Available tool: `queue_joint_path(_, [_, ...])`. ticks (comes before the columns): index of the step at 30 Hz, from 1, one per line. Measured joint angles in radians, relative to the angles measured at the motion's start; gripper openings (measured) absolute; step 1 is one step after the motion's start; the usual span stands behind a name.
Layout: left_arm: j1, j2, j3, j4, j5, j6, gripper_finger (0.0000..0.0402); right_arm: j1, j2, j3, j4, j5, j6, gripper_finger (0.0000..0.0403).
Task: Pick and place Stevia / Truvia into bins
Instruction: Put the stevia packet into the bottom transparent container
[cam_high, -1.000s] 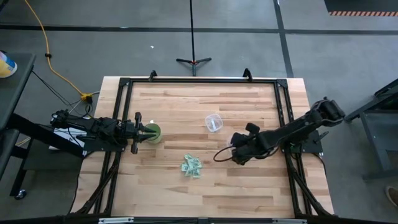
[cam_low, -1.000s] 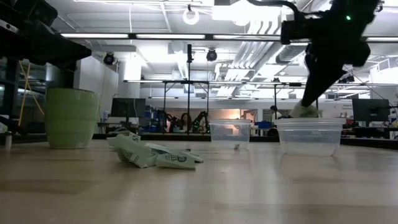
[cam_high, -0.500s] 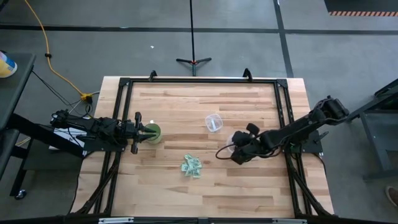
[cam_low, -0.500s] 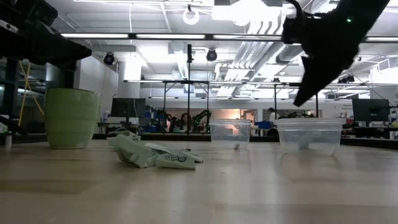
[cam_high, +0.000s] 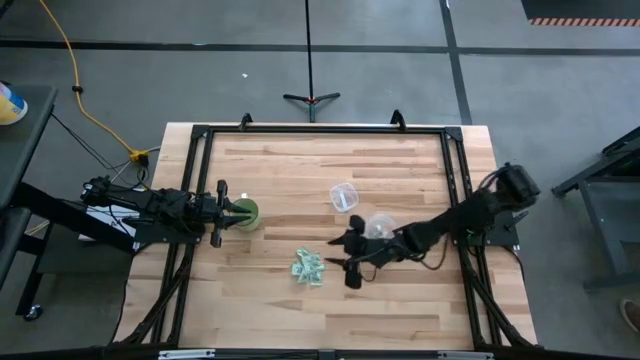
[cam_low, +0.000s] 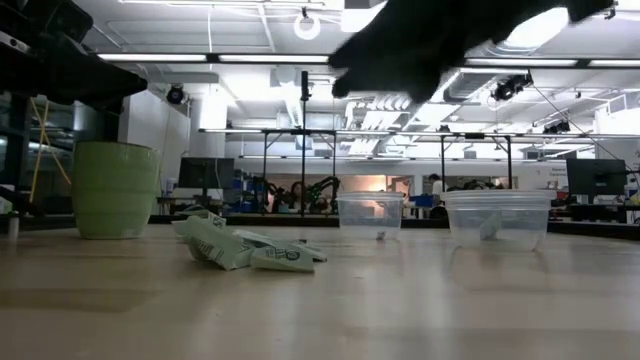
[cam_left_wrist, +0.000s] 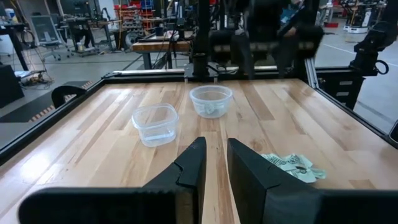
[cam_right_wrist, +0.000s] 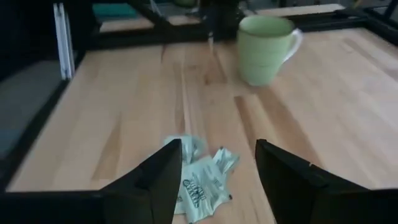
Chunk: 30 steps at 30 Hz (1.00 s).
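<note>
Several pale green and white Stevia packets (cam_high: 307, 268) lie in a crinkled pile on the table, and they also show in the low view (cam_low: 240, 248) and the right wrist view (cam_right_wrist: 200, 177). Two clear cups stand right of centre, the far one (cam_high: 344, 197) and the near one (cam_high: 380, 225). One packet (cam_low: 490, 228) lies inside the near cup (cam_low: 497, 218). My right gripper (cam_high: 341, 263) hangs open and empty above the table just right of the pile (cam_right_wrist: 217, 152). My left gripper (cam_high: 228, 213) waits at the left by the green mug (cam_high: 244, 213), its fingers close together (cam_left_wrist: 216, 146).
The green mug (cam_right_wrist: 267, 46) (cam_low: 115, 190) stands on its base at the left, under my left arm. A black frame (cam_high: 320, 130) runs round the table's edges. Bare wood lies in front of and behind the pile.
My right gripper stood over the near clear cup with a packet at its fingertips. The packet has dropped into that cup. The gripper has then swung toward the table's left and near edge, to just beside the pile.
</note>
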Motion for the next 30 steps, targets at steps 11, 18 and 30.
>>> queue_joint_path(11, [0.000, 0.000, 0.000, 0.000, 0.000, 0.000, 0.0099, -0.041, 0.267, 0.002, 0.260, -0.136, -0.103, 0.0201])
queue_joint_path(18, [0.000, 0.000, 0.000, 0.000, 0.001, 0.000, 0.0099, -0.039, 0.338, 0.072, 0.255, -0.166, -0.196, 0.0197])
queue_joint_path(30, [0.000, 0.000, 0.000, 0.000, 0.006, 0.000, 0.0099, -0.038, 0.363, 0.180, -0.023, -0.165, -0.221, 0.0180])
